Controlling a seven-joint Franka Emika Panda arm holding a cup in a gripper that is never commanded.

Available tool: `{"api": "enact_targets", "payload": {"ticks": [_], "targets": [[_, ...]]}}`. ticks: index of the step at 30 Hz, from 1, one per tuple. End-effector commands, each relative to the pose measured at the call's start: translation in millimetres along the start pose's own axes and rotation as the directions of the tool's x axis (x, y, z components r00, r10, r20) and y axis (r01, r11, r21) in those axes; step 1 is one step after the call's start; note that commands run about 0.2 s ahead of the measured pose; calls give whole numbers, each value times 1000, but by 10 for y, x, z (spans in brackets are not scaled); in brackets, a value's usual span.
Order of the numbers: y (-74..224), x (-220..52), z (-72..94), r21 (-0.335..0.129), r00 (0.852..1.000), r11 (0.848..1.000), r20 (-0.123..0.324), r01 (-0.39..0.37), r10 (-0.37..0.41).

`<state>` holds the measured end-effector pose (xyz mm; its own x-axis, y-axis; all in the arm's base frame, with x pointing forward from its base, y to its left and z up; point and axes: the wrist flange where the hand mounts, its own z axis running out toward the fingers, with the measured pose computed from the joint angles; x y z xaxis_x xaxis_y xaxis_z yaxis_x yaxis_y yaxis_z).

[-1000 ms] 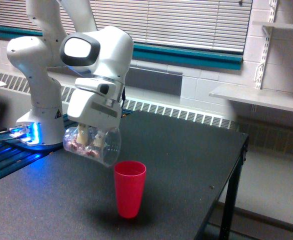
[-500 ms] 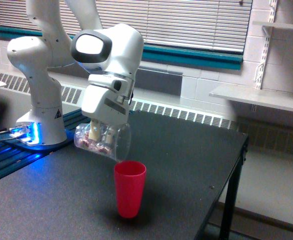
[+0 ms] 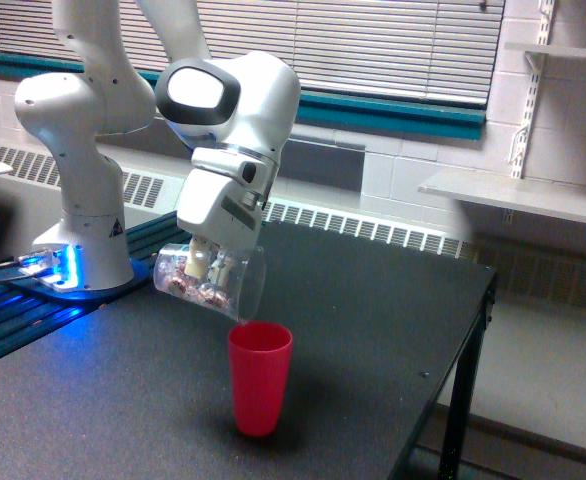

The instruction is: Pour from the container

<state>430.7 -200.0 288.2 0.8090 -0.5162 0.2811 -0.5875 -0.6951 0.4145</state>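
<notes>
We see a white robot arm reaching over a dark table [image 3: 373, 300] in front of a window with closed blinds. Its gripper [image 3: 205, 268] is clenched around the container [image 3: 213, 282], a clear plastic cup, with the pale fingertips [image 3: 198, 266] visible through the clear wall.

The container hangs in the air, tipped well onto its side. Its open mouth faces the exterior view's right and slightly downward. Small reddish-white bits [image 3: 188, 287] sit inside, gathered toward the closed bottom end at the left; none has reached the rim.

Directly below the lower lip of the container's mouth stands an upright red cup [image 3: 259, 377] on the table. The lip sits just above the red cup's left rim, near it but apparently not touching.

We judge that the pour itself is in hand: the container is positioned and tilted, yet nothing is falling. The next move likely calls for more tilt, so the bits slide toward the mouth, while the lip stays over the red cup's opening. The mouth looks wider than the red cup, so spillage past the left rim is a risk.

The arm's base [image 3: 78, 250] stands at the far left, beside a blue light.
</notes>
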Motion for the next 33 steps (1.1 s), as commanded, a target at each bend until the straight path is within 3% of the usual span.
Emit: {"api": "enact_targets", "payload": {"ticks": [1, 20, 33], "targets": [[-32, 28, -21, -31, 999, 999, -2, 32, -32], [-81, 58, 6, -94, 996, 992, 16, 85, -84], [-123, 72, 29, -111, 994, 988, 20, 108, -106]]}}
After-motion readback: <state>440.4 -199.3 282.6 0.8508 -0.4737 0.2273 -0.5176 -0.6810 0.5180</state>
